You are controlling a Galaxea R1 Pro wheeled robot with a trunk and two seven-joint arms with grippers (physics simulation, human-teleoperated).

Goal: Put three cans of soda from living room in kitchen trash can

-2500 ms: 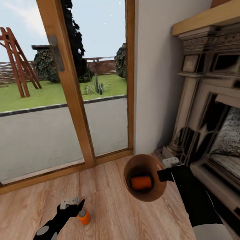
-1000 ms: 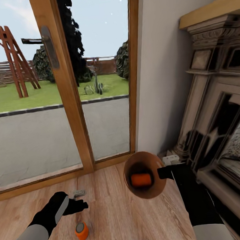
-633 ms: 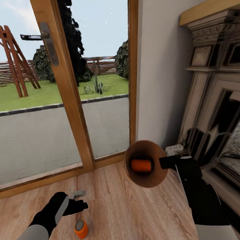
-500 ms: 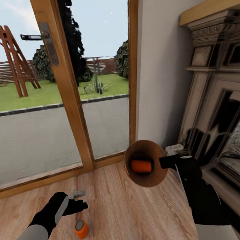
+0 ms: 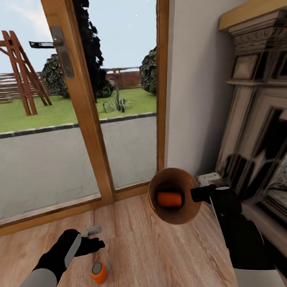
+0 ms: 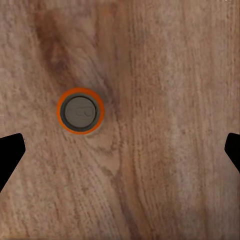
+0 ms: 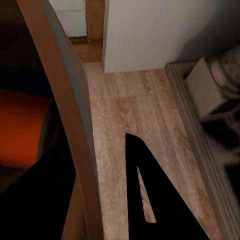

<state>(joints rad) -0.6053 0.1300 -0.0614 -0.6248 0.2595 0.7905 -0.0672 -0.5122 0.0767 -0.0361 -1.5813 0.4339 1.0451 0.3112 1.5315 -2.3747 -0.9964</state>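
R end effector (image 5: 196, 194) grips bin rim (image 5: 151, 189); L end effector (image 5: 95, 238) open.

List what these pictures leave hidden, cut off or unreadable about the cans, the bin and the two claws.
- Trash can: head view faces its mouth; its outside is hidden.
- Orange can inside: ends shadowed; right wrist view cuts it at the edge.
- Right claw: its grip on the rim is dark; contact unclear.
- Left claw: fingertips cut off at the wrist picture's edges.
- Floor can: seen top-down, its base is hidden.
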